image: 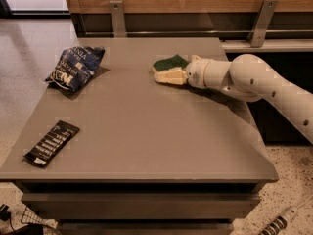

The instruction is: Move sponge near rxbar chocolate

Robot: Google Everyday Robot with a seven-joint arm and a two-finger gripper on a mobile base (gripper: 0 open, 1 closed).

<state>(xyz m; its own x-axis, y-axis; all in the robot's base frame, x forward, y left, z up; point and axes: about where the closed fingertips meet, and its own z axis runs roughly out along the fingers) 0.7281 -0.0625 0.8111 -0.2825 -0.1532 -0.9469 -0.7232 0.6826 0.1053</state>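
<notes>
Sponge sits toward the far right of the desk, green side up and a bit tilted. The claw is closing on its yellow foam end, reaching in from the right on a white arm. Rxbar lies flat by the near left corner, well apart from the sponge. Blue snack bag is at the far left.

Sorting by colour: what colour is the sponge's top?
Dark green, camera view: the sponge top, gripper at it.
</notes>
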